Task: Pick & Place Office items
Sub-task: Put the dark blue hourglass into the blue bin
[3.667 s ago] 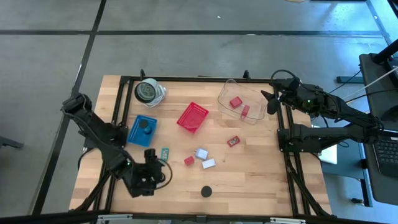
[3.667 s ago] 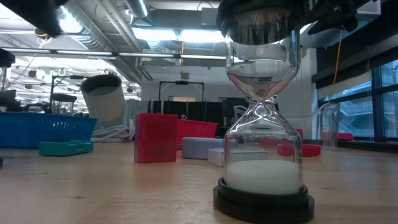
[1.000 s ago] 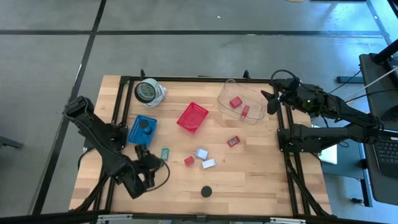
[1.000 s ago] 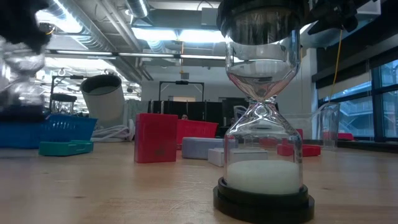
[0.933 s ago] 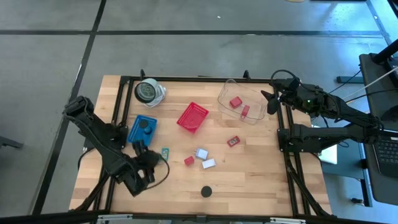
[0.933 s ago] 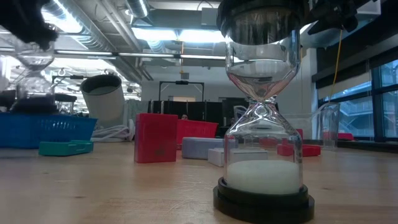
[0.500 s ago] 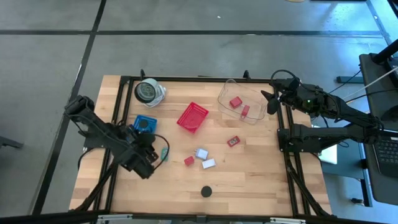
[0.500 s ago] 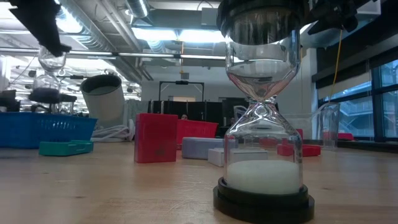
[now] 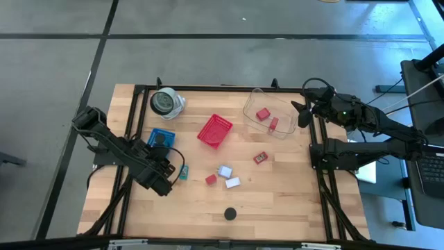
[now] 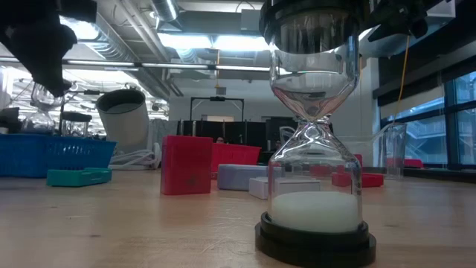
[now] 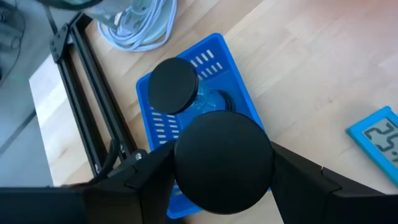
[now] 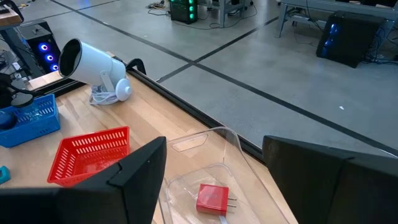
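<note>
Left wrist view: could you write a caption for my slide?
Left claw holds a black-capped hourglass above the blue tray that already contains another.

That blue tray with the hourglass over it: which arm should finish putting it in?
The left. Its gripper already holds an hourglass right above the blue tray. The right gripper waits across the table beside the clear container.

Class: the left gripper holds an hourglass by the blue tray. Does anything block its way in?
Nothing visible separates the held hourglass from the blue tray, but another hourglass already stands inside it.
</note>
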{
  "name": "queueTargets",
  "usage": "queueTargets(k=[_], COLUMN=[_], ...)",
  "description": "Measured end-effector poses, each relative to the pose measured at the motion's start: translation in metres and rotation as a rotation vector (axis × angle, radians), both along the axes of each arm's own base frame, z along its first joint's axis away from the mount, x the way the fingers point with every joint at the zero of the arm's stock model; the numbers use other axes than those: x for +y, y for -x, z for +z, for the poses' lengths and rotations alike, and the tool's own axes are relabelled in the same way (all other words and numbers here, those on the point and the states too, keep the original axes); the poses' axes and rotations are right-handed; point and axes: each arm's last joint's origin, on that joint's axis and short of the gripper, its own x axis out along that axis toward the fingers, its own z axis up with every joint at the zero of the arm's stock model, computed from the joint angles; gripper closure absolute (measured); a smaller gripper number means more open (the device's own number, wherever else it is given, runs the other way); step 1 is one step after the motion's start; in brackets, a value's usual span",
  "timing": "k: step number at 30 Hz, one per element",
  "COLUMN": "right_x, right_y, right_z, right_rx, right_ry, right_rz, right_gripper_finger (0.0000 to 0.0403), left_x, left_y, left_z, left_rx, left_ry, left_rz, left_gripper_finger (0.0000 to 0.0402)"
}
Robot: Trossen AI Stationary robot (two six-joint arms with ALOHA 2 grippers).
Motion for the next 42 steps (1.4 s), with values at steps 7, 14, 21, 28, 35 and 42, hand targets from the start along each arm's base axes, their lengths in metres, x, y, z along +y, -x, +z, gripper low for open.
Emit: queueTargets(k=[7, 14, 21, 28, 35, 42], right_x=[0.000, 0.000, 0.000, 0.000, 0.000, 0.000], right_y=[0.000, 0.000, 0.000, 0.000, 0.000, 0.000], right_z=[0.000, 0.000, 0.000, 0.000, 0.000, 0.000], right_rx=[0.000, 0.000, 0.000, 0.000, 0.000, 0.000], right_ry=[0.000, 0.000, 0.000, 0.000, 0.000, 0.000], right_rz=[0.000, 0.000, 0.000, 0.000, 0.000, 0.001], right_gripper_finger=[0.0133, 0.0133, 0.0133, 0.0133, 0.0133, 0.0133], left_x=[0.001, 0.005, 0.008, 0.009, 0.009, 0.009], left_y=[0.002, 0.007, 0.012, 0.013, 0.013, 0.014], left_z=[-0.010, -0.022, -0.029, -0.034, -0.034, -0.034], left_rx=[-0.033, -0.017, 0.015, -0.002, -0.009, -0.002], left_ry=[0.004, -0.002, -0.014, -0.012, -0.013, -0.002], left_rz=[0.040, 0.060, 0.086, 0.102, 0.114, 0.124], left_gripper_finger=[0.0176, 0.0176, 0.0176, 0.0176, 0.0175, 0.0175])
